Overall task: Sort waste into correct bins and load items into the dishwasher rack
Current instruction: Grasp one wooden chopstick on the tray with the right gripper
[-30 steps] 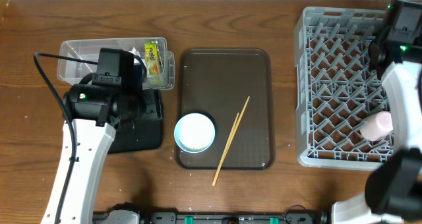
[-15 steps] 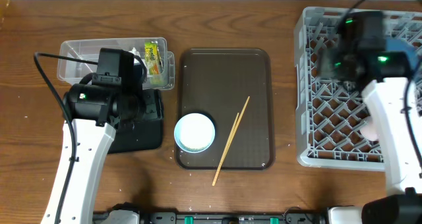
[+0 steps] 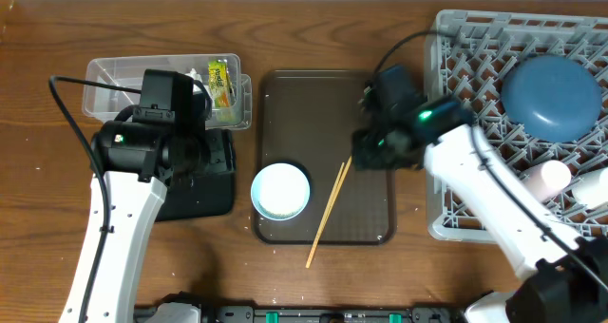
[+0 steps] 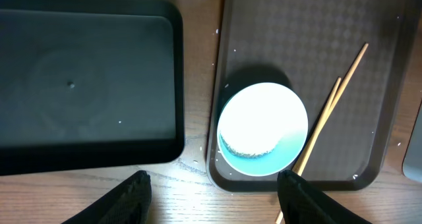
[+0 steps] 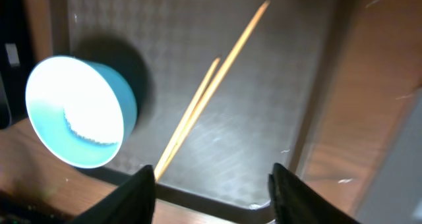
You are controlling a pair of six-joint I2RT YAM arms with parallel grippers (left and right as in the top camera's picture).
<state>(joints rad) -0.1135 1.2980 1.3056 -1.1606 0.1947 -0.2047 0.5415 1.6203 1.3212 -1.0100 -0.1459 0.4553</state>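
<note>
R gripper (image 5: 211, 181) spread, empty, over tray (image 5: 283, 85); chopsticks (image 5: 217, 79) at 12, bowl (image 5: 76, 112) at 10. L gripper (image 4: 214, 184) also spread. Bowl contents unclear, too much glare.

Grained wooden table (image 3: 28, 171), textured matt brown tray (image 3: 323, 114), pale wooden chopsticks (image 3: 332, 204), grey plastic rack (image 3: 439, 95)

Blue plate (image 3: 552, 97), white bowl (image 3: 280, 190) (turquoise outside), brown checker-textured tray (image 3: 313, 123).
</note>
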